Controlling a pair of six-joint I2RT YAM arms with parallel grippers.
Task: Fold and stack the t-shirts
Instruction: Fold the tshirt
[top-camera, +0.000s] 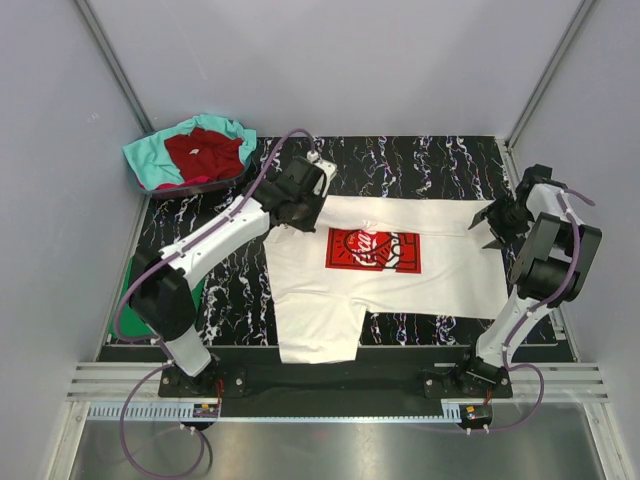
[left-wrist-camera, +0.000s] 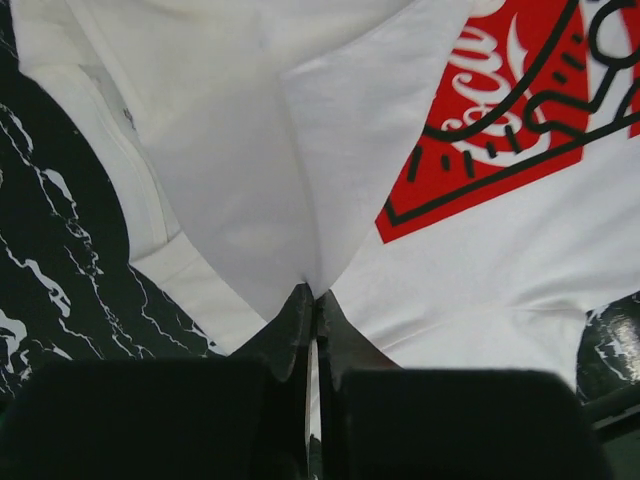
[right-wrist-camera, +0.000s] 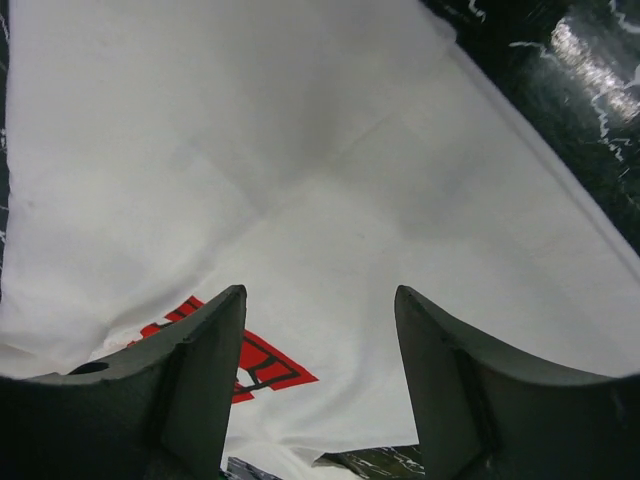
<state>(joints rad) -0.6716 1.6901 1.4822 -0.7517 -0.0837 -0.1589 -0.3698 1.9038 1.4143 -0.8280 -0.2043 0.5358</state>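
A white t-shirt (top-camera: 400, 290) with a red rectangular chest print (top-camera: 373, 250) lies spread on the black marbled table (top-camera: 400, 160). My left gripper (top-camera: 300, 207) is at the shirt's far left corner. In the left wrist view it (left-wrist-camera: 313, 292) is shut on a raised fold of the white cloth (left-wrist-camera: 250, 180), with the print (left-wrist-camera: 480, 130) to the right. My right gripper (top-camera: 497, 222) hovers at the shirt's right edge. Seen from the right wrist, it (right-wrist-camera: 320, 295) stands open over the white cloth (right-wrist-camera: 300, 150) with nothing between its fingers.
A heap of teal (top-camera: 150, 155) and dark red (top-camera: 205, 150) t-shirts sits at the far left corner. Green cloth (top-camera: 118, 300) lies at the table's left edge under my left arm. Grey walls close in on both sides and at the back.
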